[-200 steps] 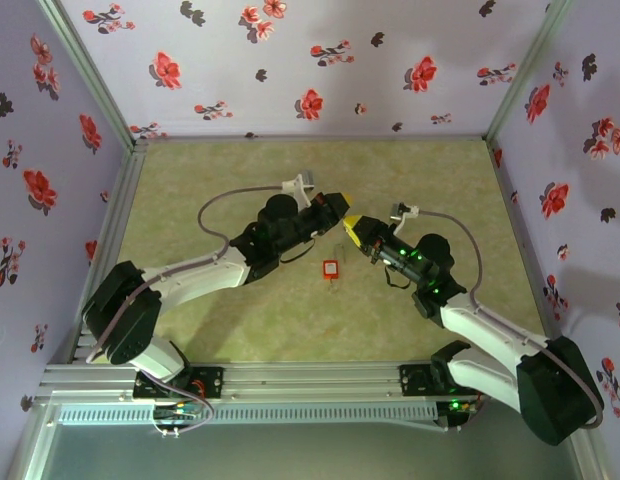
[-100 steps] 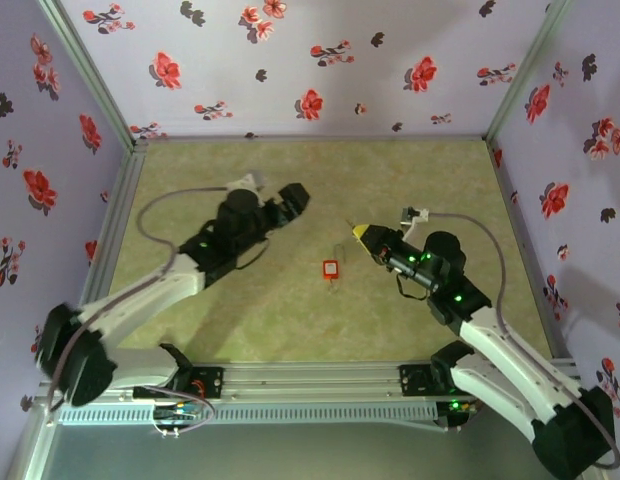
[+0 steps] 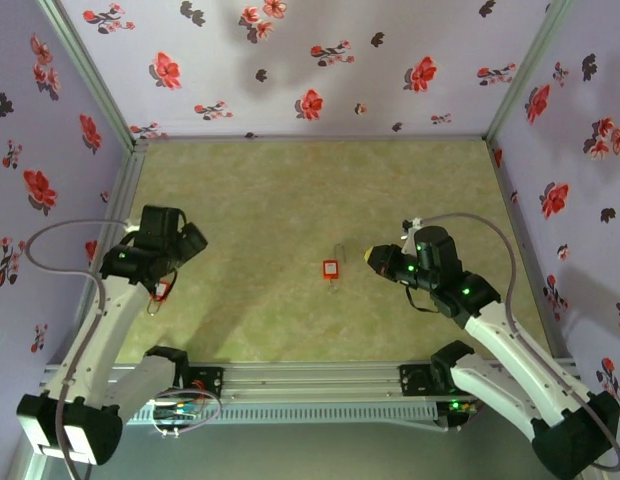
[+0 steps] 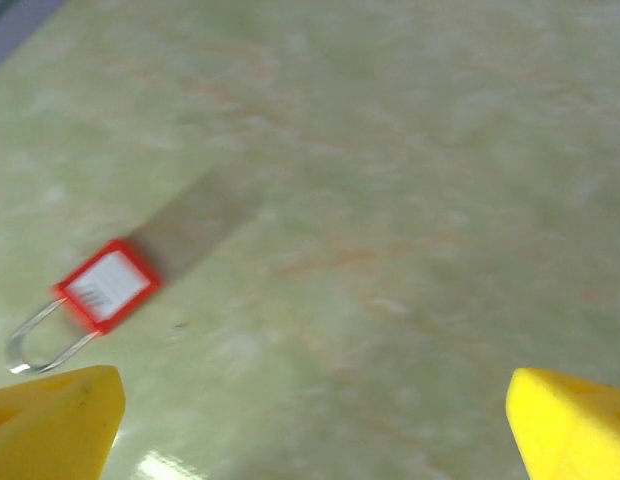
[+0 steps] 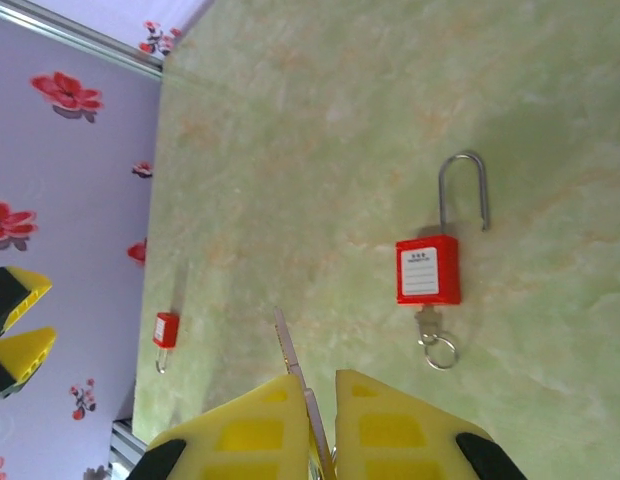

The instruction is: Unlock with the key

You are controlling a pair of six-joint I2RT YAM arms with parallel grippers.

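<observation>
Left arm (image 3: 110,320) now far left, jaws wide.

Top camera: high, behind arm bases, looks down on whole table (image 3: 290,190), far off.

Left wrist camera: close above table by left edge, angled down, blurred; left gripper (image 4: 315,400) at bottom edge.

Right wrist camera: near table centre, looks down and toward left edge, frame rolled; right gripper (image 5: 320,385) at bottom edge.

Shared: left padlock (image 4: 105,285) in all three; centre padlock (image 5: 427,270) in top and right wrist.
</observation>
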